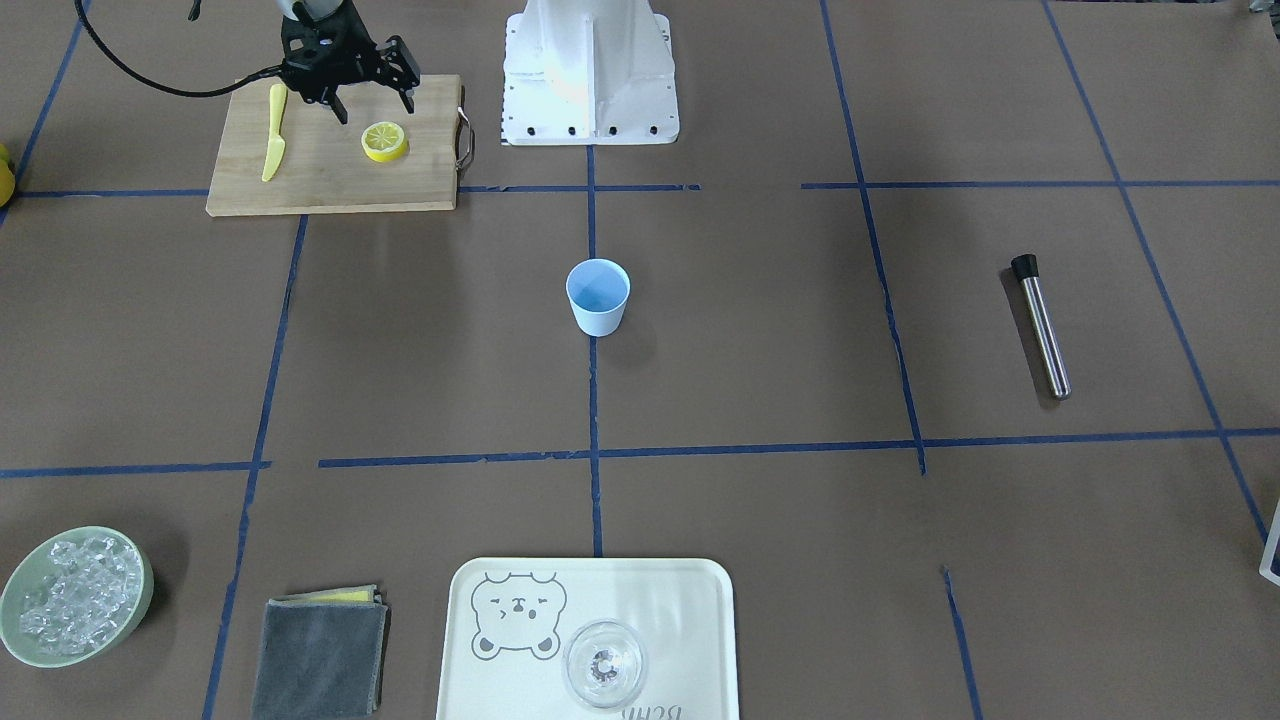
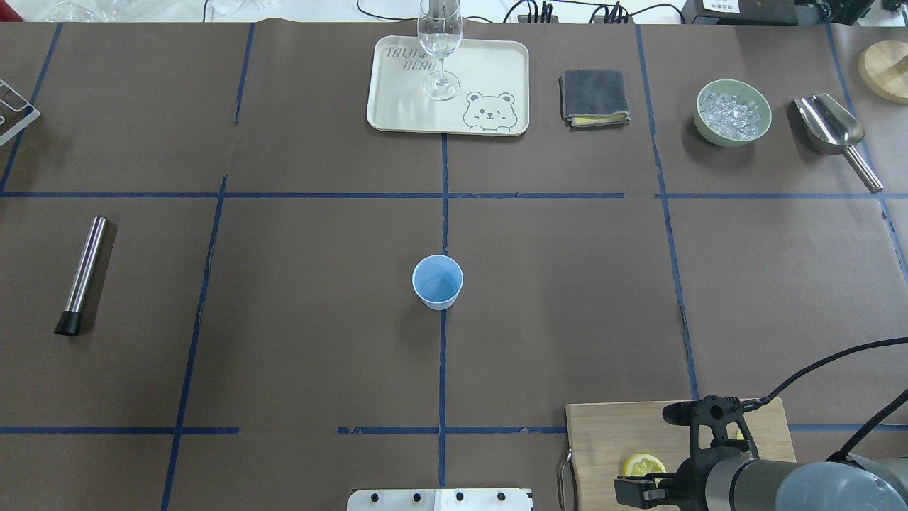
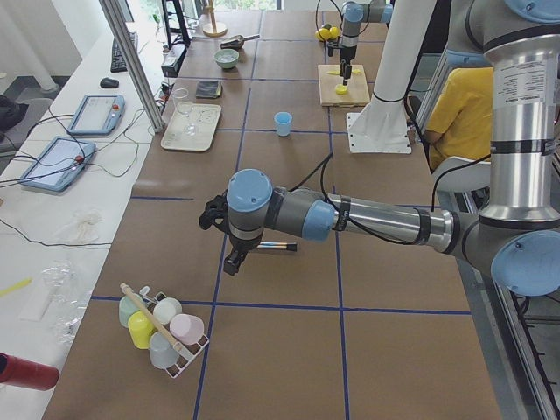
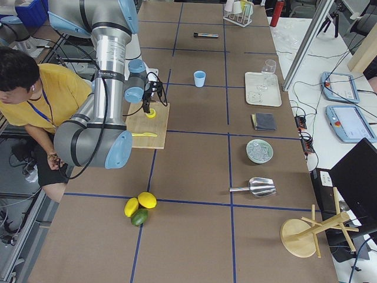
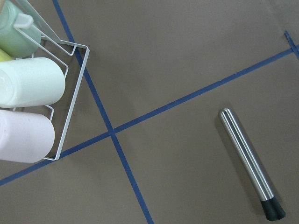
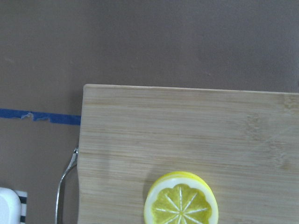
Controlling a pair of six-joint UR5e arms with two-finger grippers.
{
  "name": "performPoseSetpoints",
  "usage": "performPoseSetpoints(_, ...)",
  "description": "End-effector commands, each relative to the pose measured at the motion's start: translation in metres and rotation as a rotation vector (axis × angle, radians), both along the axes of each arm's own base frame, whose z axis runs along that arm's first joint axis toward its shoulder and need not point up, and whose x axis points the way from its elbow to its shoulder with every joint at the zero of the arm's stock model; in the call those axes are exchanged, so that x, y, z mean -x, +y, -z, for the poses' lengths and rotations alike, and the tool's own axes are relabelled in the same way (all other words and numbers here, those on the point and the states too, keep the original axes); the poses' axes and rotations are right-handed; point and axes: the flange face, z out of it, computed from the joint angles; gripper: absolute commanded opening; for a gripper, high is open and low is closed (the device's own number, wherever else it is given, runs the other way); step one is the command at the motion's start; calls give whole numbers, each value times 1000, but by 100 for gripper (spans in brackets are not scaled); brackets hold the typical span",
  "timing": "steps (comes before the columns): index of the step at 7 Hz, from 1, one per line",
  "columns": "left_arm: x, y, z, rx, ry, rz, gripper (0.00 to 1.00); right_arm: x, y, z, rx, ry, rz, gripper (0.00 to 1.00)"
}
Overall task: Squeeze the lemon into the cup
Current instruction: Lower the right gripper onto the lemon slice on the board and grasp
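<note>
The lemon point(image 1: 384, 141) is a yellow slice lying flat on a wooden cutting board point(image 1: 330, 185). It also shows in the right wrist view point(image 6: 181, 201) and the overhead view point(image 2: 644, 465). My right gripper point(image 1: 372, 106) is open and empty. It hovers over the board just on the robot's side of the slice, apart from it. The light-blue cup point(image 1: 598, 297) stands upright at the table's centre point(image 2: 438, 282), far from both grippers. My left gripper point(image 3: 230, 261) hangs over the table's far left end near a steel rod; I cannot tell whether it is open.
A yellow plastic knife point(image 1: 273, 135) lies on the board. A steel rod point(image 2: 83, 275) lies at the left. A tray point(image 2: 397, 106) with a clear glass point(image 2: 440, 42), a grey cloth point(image 2: 594, 96), a bowl of ice point(image 2: 733, 112) and a metal scoop point(image 2: 833, 131) line the far edge.
</note>
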Motion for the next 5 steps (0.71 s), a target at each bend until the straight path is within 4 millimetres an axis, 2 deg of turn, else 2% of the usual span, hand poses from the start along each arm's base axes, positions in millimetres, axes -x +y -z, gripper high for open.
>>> performPoseSetpoints(1, 0, 1, -2, 5, 4, -1, 100, 9, 1, -4, -9, 5, -13, 100)
performPoseSetpoints(4, 0, 1, 2, -1, 5, 0, 100, 16, 3, -20, -7, 39, -7, 100)
performPoseSetpoints(5, 0, 1, 0, 1, 4, -1, 100, 24, 2, -17, -6, 28, -10, 100)
